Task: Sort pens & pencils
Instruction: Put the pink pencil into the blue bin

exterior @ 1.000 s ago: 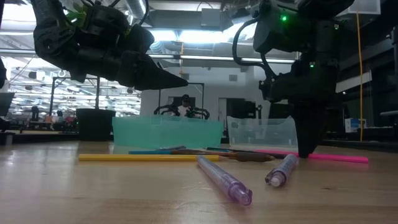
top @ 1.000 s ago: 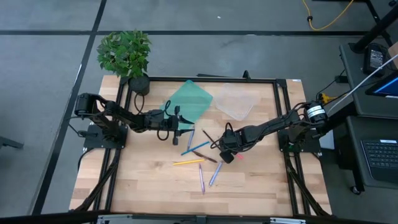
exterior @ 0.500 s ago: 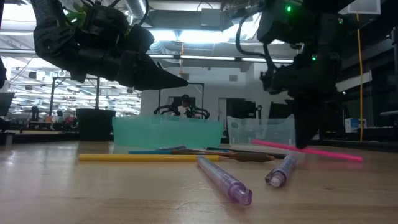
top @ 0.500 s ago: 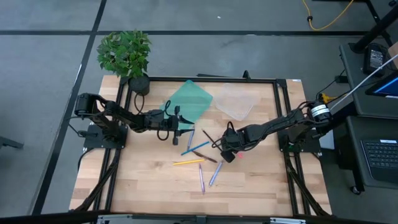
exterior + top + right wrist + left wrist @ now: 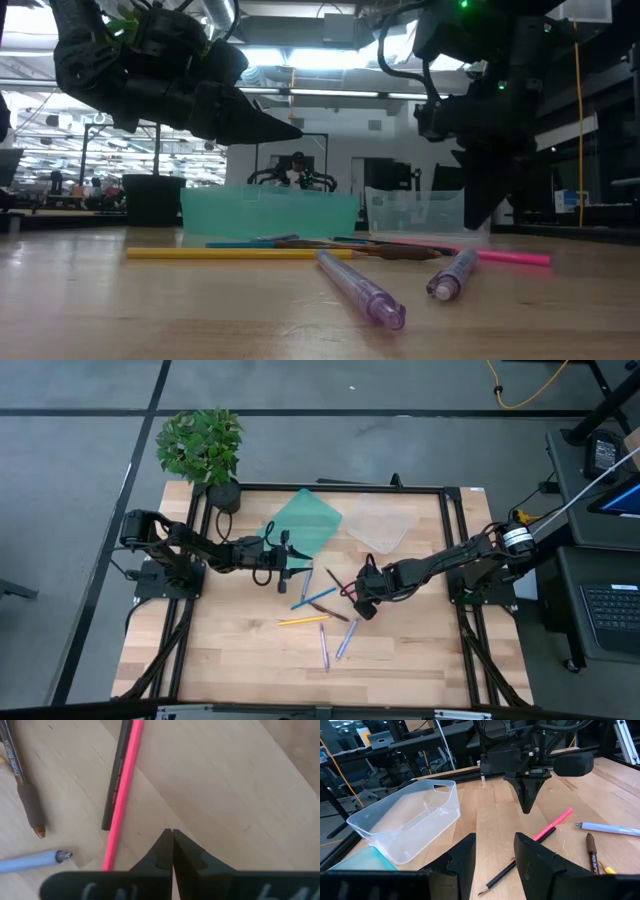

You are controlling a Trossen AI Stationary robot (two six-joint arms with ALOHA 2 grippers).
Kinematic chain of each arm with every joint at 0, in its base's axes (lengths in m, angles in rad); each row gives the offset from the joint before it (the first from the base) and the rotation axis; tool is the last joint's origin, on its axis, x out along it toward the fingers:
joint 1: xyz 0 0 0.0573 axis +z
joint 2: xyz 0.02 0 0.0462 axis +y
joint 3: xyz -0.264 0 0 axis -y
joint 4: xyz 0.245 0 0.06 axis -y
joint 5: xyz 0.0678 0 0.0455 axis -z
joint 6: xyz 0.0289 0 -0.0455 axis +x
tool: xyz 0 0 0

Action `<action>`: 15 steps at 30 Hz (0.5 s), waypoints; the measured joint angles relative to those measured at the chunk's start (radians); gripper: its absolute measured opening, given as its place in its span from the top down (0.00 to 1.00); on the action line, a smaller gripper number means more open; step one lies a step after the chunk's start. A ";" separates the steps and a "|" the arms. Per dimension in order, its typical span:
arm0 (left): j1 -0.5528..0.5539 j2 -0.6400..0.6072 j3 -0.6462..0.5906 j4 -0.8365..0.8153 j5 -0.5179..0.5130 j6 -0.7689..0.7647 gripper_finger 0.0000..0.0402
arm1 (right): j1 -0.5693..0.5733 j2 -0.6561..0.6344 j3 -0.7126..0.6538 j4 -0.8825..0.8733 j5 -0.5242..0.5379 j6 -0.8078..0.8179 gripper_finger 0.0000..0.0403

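Right tool (image 5: 172,845) pinched closed and empty; left tool (image 5: 492,851) parted, aloft.

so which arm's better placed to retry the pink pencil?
Right. Its gripper hangs shut and empty just above the slim pink pencil, which lies on the wooden table beside a black pencil. The left gripper waits open, farther off near the teal bin.

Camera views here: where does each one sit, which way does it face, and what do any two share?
High: overhead, straight down; both arms, left gripper open, right gripper shut.
Low: table height, facing the room; both arms enter from above.
Left wrist: looks past its open fingers at the clear bin and right gripper.
Right wrist: looks down past shut fingers at the table.
Shared: both wrist views show the pink pencil.
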 joint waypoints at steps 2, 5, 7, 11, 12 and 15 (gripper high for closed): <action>0.000 0.000 0.000 0.000 0.000 0.000 0.68 | 0.000 0.000 0.000 0.002 0.000 0.002 0.98; 0.000 0.000 0.000 0.000 0.000 -0.001 0.68 | 0.000 -0.001 0.001 0.030 -0.011 0.002 0.97; 0.000 0.000 0.000 0.000 0.000 -0.001 0.68 | -0.001 -0.001 0.001 0.073 -0.046 -0.009 0.97; 0.000 0.000 0.000 0.000 0.000 -0.001 0.68 | 0.000 -0.002 0.002 0.131 -0.075 -0.027 0.95; 0.000 0.000 0.000 0.000 0.000 -0.001 0.68 | 0.000 -0.002 0.002 0.130 -0.076 -0.026 0.93; 0.000 0.000 0.000 0.000 0.000 -0.001 0.68 | 0.000 -0.002 0.002 0.116 -0.077 -0.025 0.86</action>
